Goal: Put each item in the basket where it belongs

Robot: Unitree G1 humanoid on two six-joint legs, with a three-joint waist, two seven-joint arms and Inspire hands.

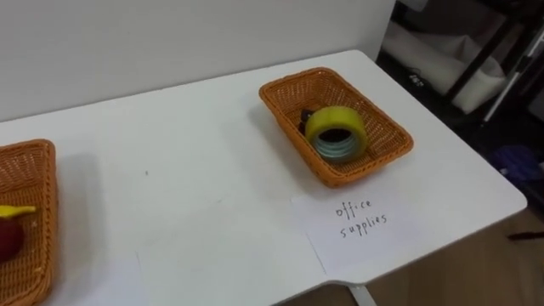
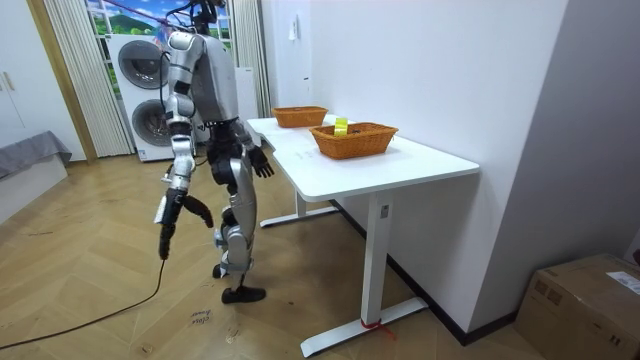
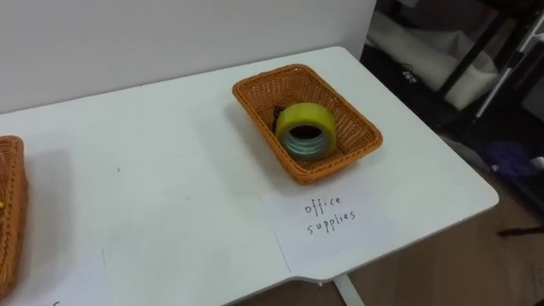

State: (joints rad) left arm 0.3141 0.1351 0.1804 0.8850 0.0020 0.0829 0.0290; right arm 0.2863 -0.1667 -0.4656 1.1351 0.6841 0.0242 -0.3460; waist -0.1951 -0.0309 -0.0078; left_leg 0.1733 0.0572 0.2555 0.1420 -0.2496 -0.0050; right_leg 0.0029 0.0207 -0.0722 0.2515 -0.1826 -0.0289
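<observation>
Far left of the eye views: the fruit basket (image 1: 44,212) is cut by the frame edge. It holds a red fruit (image 1: 8,240) with a yellow fruit (image 1: 13,211) behind it. The rest of its contents cannot be checked.

Centre: the white desk (image 1: 195,170) between the baskets carries no loose item.

Right of centre: the office basket (image 1: 289,136) holds a yellow tape roll (image 1: 336,117) propped on edge against a bluish roll (image 1: 340,151). A paper label (image 1: 357,246) lies just below it, near the desk's front edge.

Room view: the robot stands at the picture's left, just beside the desk, with both feet on the floor. Its left hand (image 2: 262,160) hangs near the desk edge, fingers spread and holding nothing. The right hand (image 2: 170,212) hangs low at its side. Its fingers are open.

Assessment: sorting looks complete or nearly so.

Risks:
- The tape roll is not lying flat. A knock to the desk from the nearby left hand or from an unsteady step could roll it over the basket's low wall.
- Any item outside these views would go unsorted.
</observation>
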